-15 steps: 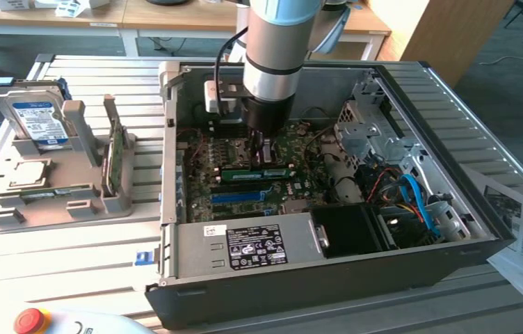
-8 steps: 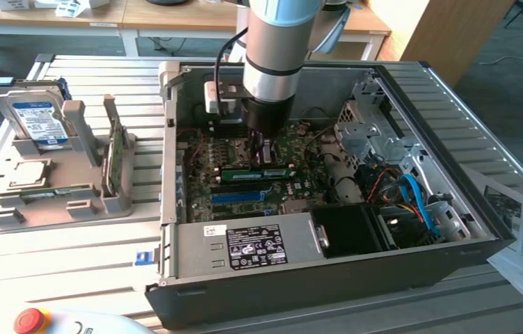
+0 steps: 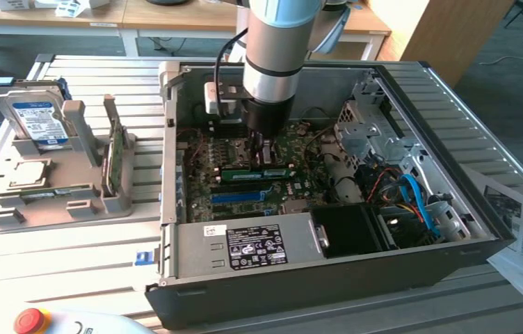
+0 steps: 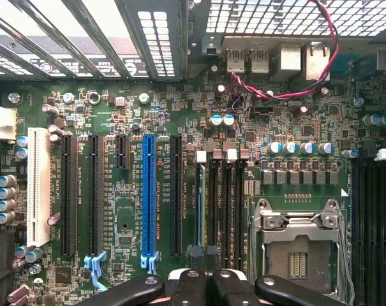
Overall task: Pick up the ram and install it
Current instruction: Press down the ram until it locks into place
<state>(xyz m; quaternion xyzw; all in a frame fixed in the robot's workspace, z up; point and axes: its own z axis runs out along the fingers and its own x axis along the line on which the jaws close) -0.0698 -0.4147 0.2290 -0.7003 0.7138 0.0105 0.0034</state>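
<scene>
Gripper (image 3: 263, 154) reaching down into open computer case (image 3: 447, 264), frame centre, jaws pinched narrow. Ram (image 3: 259, 171) lying flat on motherboard (image 4: 116, 217) just below fingertips, apparently seated in slot; whether still gripped, cannot tell.

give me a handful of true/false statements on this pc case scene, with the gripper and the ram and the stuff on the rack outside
1. The gripper is down inside the open computer case, over the motherboard. True.
2. The gripper's fingers are spread wide open. False: they are shut.
3. A green ram stick lies on the motherboard just below the gripper in the exterior view. True.
4. The hard drive sits inside the case beside the power supply. False: it stands in the grey rack outside the case, at the exterior view's left.
5. The long blue slot on the motherboard has a card plugged into it. False: it stands empty.
</scene>
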